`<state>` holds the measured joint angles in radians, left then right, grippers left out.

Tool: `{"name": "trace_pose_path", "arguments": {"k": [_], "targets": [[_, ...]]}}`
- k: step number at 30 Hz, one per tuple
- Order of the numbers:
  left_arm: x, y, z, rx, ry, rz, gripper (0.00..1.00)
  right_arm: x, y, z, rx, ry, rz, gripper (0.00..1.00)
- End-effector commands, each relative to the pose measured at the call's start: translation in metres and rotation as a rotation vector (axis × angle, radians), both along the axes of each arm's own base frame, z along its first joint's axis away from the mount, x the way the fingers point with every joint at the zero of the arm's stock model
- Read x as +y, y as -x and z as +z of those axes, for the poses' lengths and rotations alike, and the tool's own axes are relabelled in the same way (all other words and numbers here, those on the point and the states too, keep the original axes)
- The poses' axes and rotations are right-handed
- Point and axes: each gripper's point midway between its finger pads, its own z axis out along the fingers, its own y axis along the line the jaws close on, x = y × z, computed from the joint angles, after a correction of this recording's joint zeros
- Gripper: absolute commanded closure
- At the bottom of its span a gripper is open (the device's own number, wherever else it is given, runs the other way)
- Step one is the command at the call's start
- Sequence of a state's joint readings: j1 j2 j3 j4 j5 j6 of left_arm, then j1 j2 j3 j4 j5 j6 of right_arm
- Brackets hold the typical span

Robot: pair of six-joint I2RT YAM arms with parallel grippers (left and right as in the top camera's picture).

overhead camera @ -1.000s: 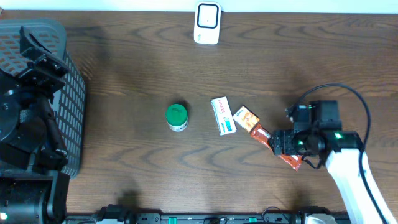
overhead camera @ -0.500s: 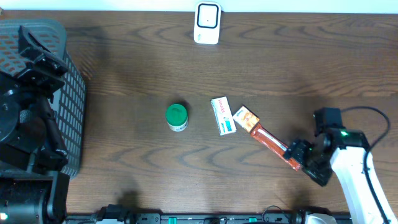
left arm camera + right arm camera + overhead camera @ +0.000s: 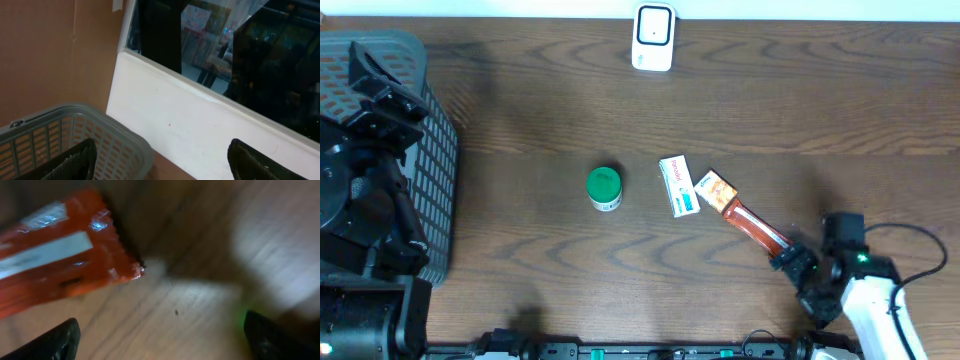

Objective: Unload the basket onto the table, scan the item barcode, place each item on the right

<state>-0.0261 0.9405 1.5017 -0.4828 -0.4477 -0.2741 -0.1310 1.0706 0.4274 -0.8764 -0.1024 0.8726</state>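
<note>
Overhead view shows the orange packet (image 3: 752, 224) lying flat on the counter (image 3: 520, 110), its near end just beside the right tool (image 3: 802, 280), which is wide open and empty; the left tool (image 3: 167, 161) is open too

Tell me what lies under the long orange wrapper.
Only the wooden table; the orange wrapper lies flat on it. Its underside is covered, so any barcode there cannot be seen.

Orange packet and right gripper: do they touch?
Apart. The right wrist view shows bare table between the orange packet and both fingers of the right gripper.
</note>
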Motion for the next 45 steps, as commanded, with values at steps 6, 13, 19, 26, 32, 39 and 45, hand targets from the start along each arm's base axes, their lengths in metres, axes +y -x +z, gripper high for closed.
{"name": "trace_pose_path", "arguments": {"k": [6,13,19,26,32,39,45], "targets": [[0.003,0.001,-0.001,-0.006,0.008,0.013,0.16,0.010,0.006,-0.020,-0.008,-0.067,-0.144,0.01],[0.003,0.001,-0.002,-0.001,0.008,0.014,0.16,-0.002,-0.029,-0.016,-0.164,-0.002,-0.041,0.01],[0.003,0.000,-0.002,0.000,0.008,0.014,0.16,-0.002,-0.029,-0.022,-0.176,0.001,-0.038,0.01],[0.003,0.000,-0.002,0.000,0.008,0.014,0.16,0.013,-0.010,-0.058,-0.199,-0.067,-0.031,0.01],[0.003,0.000,-0.002,0.001,0.008,0.014,0.16,0.029,-0.013,-0.064,-0.234,-0.157,0.000,0.86],[0.003,0.000,-0.002,0.001,0.008,0.014,0.16,0.070,-0.071,-0.016,-0.599,-0.363,0.284,0.99],[0.003,0.000,-0.003,0.005,0.007,0.014,0.16,0.091,-0.100,0.037,-0.837,-0.455,0.473,0.91]]}}
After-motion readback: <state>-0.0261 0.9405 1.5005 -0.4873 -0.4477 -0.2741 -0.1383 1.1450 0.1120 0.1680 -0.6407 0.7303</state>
